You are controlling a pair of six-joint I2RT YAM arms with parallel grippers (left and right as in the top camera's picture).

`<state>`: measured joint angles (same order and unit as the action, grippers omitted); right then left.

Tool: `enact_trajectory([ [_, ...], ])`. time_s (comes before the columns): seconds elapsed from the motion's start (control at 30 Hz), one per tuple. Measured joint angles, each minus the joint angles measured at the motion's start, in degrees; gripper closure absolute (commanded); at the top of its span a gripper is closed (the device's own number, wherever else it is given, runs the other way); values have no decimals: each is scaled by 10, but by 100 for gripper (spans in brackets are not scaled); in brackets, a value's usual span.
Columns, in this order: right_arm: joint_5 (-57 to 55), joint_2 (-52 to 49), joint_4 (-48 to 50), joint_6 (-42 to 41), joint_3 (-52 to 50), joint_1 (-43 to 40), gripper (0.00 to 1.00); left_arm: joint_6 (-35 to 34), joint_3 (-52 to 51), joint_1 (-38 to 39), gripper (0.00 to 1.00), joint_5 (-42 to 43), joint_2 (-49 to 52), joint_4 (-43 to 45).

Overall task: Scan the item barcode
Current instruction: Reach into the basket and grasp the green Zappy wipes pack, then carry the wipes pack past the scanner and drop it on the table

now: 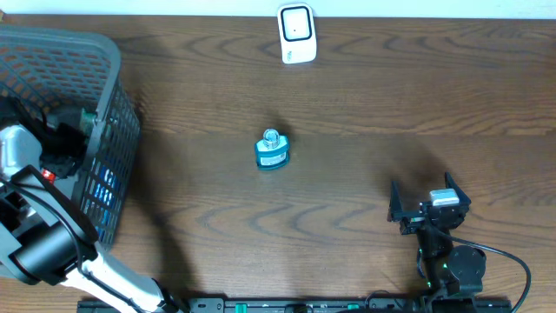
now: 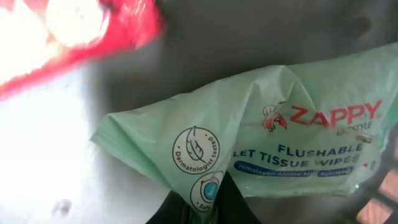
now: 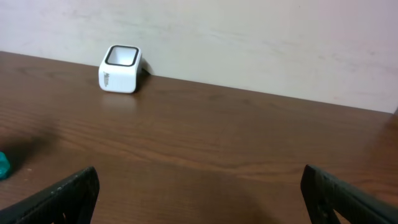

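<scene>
From overhead, the left end effector (image 1: 62,139) is sunk into the grey basket (image 1: 104,52) at the surface's (image 1: 365,104) left edge, presumably because the items to scan are stocked there. The white scanner (image 1: 296,33) stands at the far edge, its window facing up so a label can be shown to it. A teal bottle (image 1: 272,150) sits mid-surface, and the right end effector (image 1: 427,198) waits released near the near-right corner. The left wrist view shows the fingers clenched on the lower edge of a green wipes pack (image 2: 280,124) inside the basket, a red item (image 2: 124,25) beside it (no barcode shows on this face). The right wrist view confirms spread jaws aimed to the right of the scanner, well clear of it.
</scene>
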<state>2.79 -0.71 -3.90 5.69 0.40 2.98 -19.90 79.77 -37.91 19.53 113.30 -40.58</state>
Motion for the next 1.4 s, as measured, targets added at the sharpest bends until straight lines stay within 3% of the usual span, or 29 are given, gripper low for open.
enact_trajectory([
  [0.23,0,0,0,0,0,0,1,5,10,-32,93,-19,-69,-89],
  [0.43,0,0,0,0,0,0,1,-4,45,-46,93,-23,-280,-84],
  [0.63,0,0,0,0,0,0,1,-26,56,-5,93,92,-478,-85],
  [0.73,0,0,0,0,0,0,1,-36,56,83,93,154,-527,-86],
  [0.83,0,0,0,0,0,0,1,-45,56,225,93,178,-546,-87],
  [0.97,0,0,0,0,0,0,1,-58,56,449,93,147,-516,-60],
  [1.1,0,0,0,0,0,0,1,-61,56,622,93,68,-432,-24],
  [1.23,0,0,0,0,0,0,1,-64,56,718,93,-7,-309,5],
  [1.4,0,0,0,0,0,0,1,-73,56,758,93,-41,-163,52],
])
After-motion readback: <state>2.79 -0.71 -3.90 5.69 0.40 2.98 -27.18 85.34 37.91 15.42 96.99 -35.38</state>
